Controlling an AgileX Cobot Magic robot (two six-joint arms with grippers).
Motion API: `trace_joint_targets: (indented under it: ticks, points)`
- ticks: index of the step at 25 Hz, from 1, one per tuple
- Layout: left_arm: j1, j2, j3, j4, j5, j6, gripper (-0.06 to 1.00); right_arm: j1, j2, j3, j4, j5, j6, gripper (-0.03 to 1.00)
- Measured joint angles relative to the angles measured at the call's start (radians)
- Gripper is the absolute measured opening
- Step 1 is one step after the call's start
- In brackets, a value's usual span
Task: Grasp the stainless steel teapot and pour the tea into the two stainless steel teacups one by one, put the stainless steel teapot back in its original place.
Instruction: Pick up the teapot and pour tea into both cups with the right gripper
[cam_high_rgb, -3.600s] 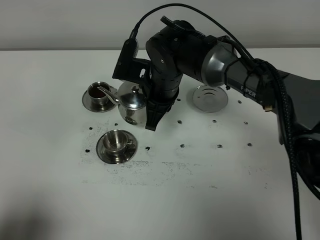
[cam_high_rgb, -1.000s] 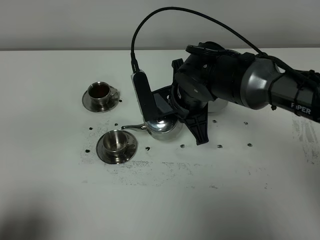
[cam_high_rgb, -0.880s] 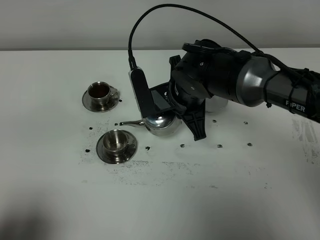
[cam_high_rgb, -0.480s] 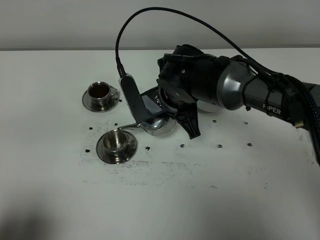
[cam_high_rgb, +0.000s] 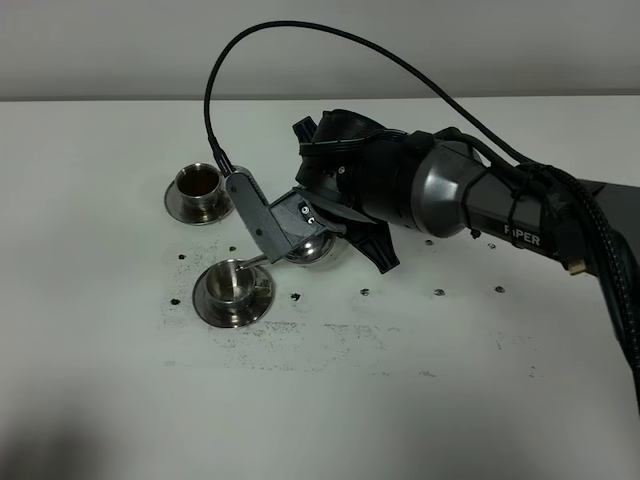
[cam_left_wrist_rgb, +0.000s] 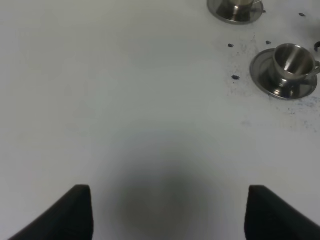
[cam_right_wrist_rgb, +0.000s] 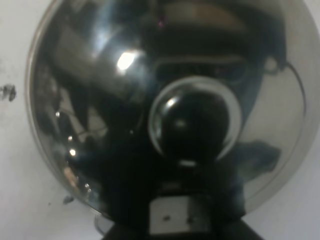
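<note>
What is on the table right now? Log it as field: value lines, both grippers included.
teapot: tilted, lifted off the table, spout tip over the near cup
right gripper: shut on teapot
left gripper: open, holding nothing, above bare table
far cup: upright on its saucer, holds tea
near cup: upright on its saucer, under the spout; fill unclear

The teapot (cam_high_rgb: 316, 249) and near teacup (cam_high_rgb: 233, 285) are gleaming mirror-silver; the far teacup (cam_high_rgb: 198, 196) is showing reddish-brown tea (cam_high_rgb: 199, 180); the white counter (cam_high_rgb: 400, 390) is wearing scattered dark specks (cam_high_rgb: 439, 292).
</note>
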Motion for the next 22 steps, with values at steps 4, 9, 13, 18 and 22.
trace_joint_targets:
  ticks: [4, 9, 13, 18, 22]
  points:
    - [0.000, 0.000, 0.000, 0.000, 0.000, 0.000, 0.61, 0.013, 0.019, -0.001, -0.032, -0.002, 0.002, 0.18]
    - [0.000, 0.000, 0.000, 0.000, 0.000, 0.000, 0.61, 0.025, 0.037, -0.004, -0.077, -0.004, 0.016, 0.18]
    - [0.000, 0.000, 0.000, 0.000, 0.000, 0.000, 0.61, 0.032, 0.037, -0.016, -0.116, -0.013, 0.027, 0.18]
    - [0.000, 0.000, 0.000, 0.000, 0.000, 0.000, 0.61, 0.044, 0.037, -0.018, -0.159, -0.023, 0.028, 0.18]
    - [0.000, 0.000, 0.000, 0.000, 0.000, 0.000, 0.61, 0.054, 0.037, -0.018, -0.203, -0.027, 0.028, 0.18]
